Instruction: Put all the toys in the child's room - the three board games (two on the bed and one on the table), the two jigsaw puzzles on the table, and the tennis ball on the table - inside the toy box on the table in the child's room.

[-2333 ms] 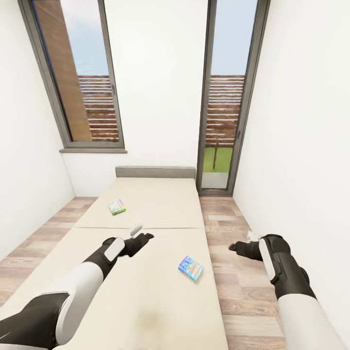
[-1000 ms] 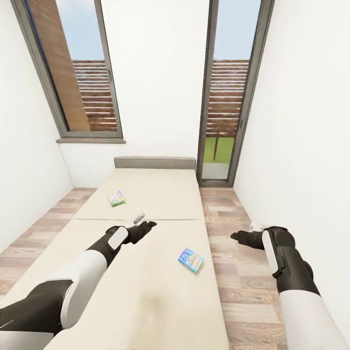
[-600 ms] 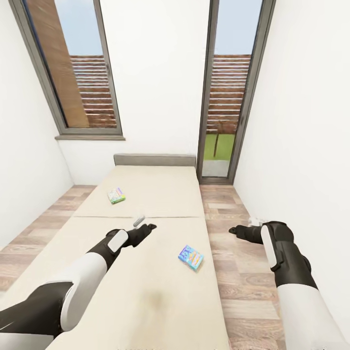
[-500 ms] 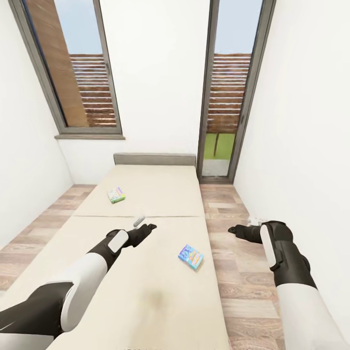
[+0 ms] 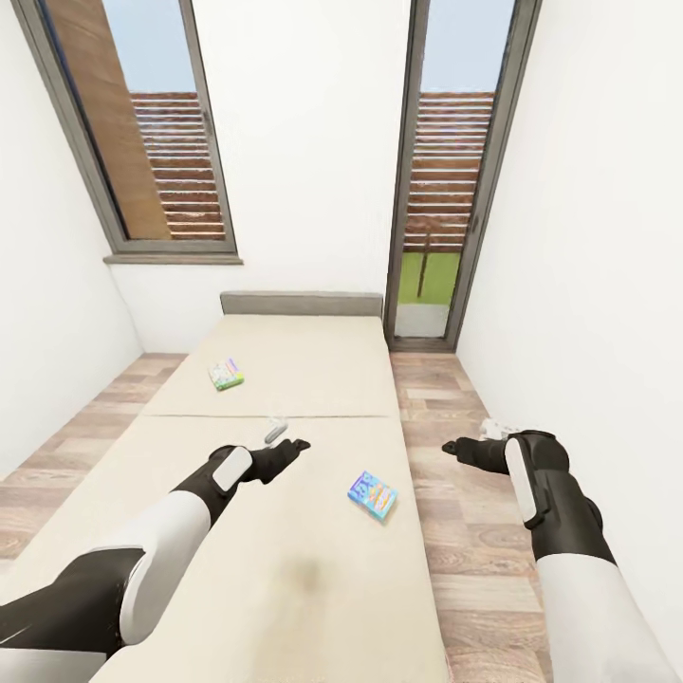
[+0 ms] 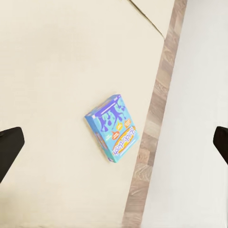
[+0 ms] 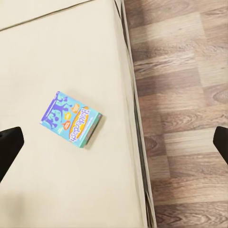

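Two grippers reach out over the scene, and both have nothing in them. The left gripper (image 5: 283, 438) hangs over the middle of the bed (image 5: 285, 588), and its two dark fingers stand wide apart. You can see the dark tips (image 6: 9, 147) at the two sides of the left wrist view, far from each other. The right gripper (image 5: 467, 444) hangs over the wood floor (image 5: 474, 531) just beside the bed. Its fingers are spread wide too, with dark tips (image 7: 9, 145) at both sides of the right wrist view.

Between the two grippers, a small blue board game (image 5: 372, 496) lies flat on the bed, near the bed's right edge. No gripper touches it. It has blue shapes and orange spots on its face. It also shows in the left wrist view (image 6: 112, 128) and in the right wrist view (image 7: 71, 119), close to where the bed meets the floor.

Farther up the bed lies a green-edged board game (image 5: 227, 374) with a white face. It is well apart from both grippers and from the blue one.

Behind the bed is a grey headboard (image 5: 302, 304). Past that are a window (image 5: 142, 142) on the left and a tall glass door (image 5: 446, 190) on the right. White walls (image 5: 588, 237) stand all around.
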`<state>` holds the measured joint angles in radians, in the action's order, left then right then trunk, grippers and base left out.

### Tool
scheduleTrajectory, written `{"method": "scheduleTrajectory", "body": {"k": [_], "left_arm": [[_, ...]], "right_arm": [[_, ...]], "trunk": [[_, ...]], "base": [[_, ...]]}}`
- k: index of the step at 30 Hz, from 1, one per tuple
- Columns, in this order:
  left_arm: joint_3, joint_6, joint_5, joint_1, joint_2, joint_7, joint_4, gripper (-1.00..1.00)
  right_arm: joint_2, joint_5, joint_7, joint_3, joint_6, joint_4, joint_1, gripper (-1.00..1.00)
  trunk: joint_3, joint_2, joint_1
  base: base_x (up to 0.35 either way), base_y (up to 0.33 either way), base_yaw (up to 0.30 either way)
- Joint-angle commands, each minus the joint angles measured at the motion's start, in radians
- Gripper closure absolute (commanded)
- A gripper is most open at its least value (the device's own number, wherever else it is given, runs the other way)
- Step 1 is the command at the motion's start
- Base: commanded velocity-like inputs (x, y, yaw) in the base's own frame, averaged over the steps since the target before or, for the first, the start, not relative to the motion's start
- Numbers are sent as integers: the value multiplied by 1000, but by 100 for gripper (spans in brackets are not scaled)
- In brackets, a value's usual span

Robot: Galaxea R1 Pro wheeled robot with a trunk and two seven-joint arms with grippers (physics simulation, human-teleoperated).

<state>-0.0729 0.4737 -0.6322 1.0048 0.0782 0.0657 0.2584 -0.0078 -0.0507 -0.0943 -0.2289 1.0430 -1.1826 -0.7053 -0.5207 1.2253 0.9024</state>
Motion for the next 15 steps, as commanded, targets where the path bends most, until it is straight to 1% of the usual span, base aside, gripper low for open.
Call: {"method": "scheduleTrajectory", "body": {"k": [1, 6, 15], "left_arm": [[-8, 22, 2, 1, 0, 2, 1, -100], [-8, 71, 3, 2, -1, 1, 2, -100], [-8, 103, 3, 3, -1, 0, 2, -100]], "right_arm": [[0, -4, -1, -1, 4, -2, 0, -100], [-1, -4, -1, -1, 4, -5, 1, -100], [-1, -4, -1, -2, 4, -6, 1, -100]], "trunk": [[-3, 1, 0], [-11, 1, 0], [-26, 1, 0]], "base": [[0, 0, 0], [0, 0, 0], [0, 0, 0]]}}
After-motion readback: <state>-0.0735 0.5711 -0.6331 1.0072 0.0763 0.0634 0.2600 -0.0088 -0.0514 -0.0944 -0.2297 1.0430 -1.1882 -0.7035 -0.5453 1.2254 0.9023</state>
